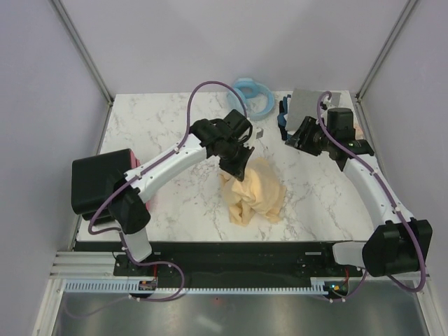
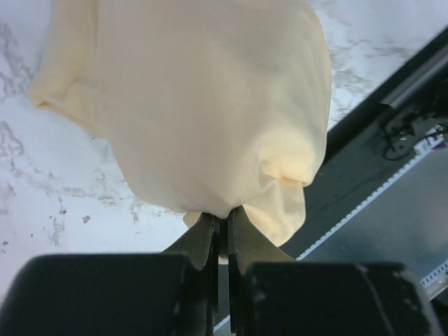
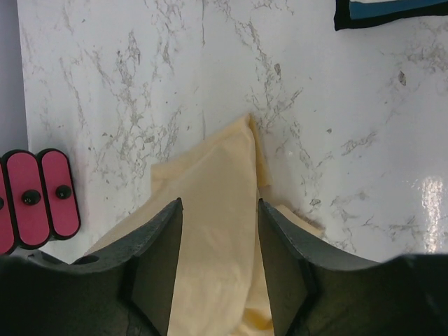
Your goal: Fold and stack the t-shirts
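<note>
A pale yellow-cream t-shirt (image 1: 255, 197) lies bunched in the middle of the marble table (image 1: 168, 126). Its upper end is pulled up into my left gripper (image 1: 236, 166). In the left wrist view that gripper (image 2: 222, 222) is shut on a pinch of the t-shirt (image 2: 210, 105), which hangs in a rounded bundle over the table. My right gripper (image 1: 288, 134) hovers at the back right, clear of the cloth. Its fingers stand open in the right wrist view (image 3: 220, 204), with the t-shirt (image 3: 210, 217) seen lower down between them. A flat grey cloth (image 1: 308, 105) lies at the far right, partly behind the right arm.
A light blue ring (image 1: 250, 94) sits at the back centre. A black box (image 1: 101, 180) with a pink-red side (image 3: 38, 199) stands at the table's left edge. A black and blue item (image 3: 392, 10) lies near the right gripper. The black base rail (image 1: 231, 252) runs along the near edge.
</note>
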Controlling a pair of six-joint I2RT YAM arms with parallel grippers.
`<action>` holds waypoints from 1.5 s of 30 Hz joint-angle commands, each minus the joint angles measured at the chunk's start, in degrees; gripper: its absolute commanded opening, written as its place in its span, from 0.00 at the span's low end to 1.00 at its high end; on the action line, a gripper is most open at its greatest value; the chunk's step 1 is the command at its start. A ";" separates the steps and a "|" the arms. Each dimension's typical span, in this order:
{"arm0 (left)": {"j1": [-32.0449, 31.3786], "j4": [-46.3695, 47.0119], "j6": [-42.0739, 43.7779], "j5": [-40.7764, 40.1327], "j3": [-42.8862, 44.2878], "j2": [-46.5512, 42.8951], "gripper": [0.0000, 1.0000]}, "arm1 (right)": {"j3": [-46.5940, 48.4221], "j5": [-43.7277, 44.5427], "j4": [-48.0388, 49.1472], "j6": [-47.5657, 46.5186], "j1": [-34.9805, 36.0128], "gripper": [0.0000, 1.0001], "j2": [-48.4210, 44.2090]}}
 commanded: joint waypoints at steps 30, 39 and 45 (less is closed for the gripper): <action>13.23 0.59 0.20 -12.03 -4.97 6.29 0.28 | -6.84 -4.27 -9.61 -7.57 14.08 0.61 3.70; 13.93 1.99 -2.25 -17.47 -5.32 1.90 0.42 | -0.95 20.99 -13.21 -7.13 13.04 0.59 2.66; 14.37 2.79 -6.20 -22.05 -6.02 -3.72 0.51 | 8.44 34.21 -12.23 -9.58 1.70 0.63 5.18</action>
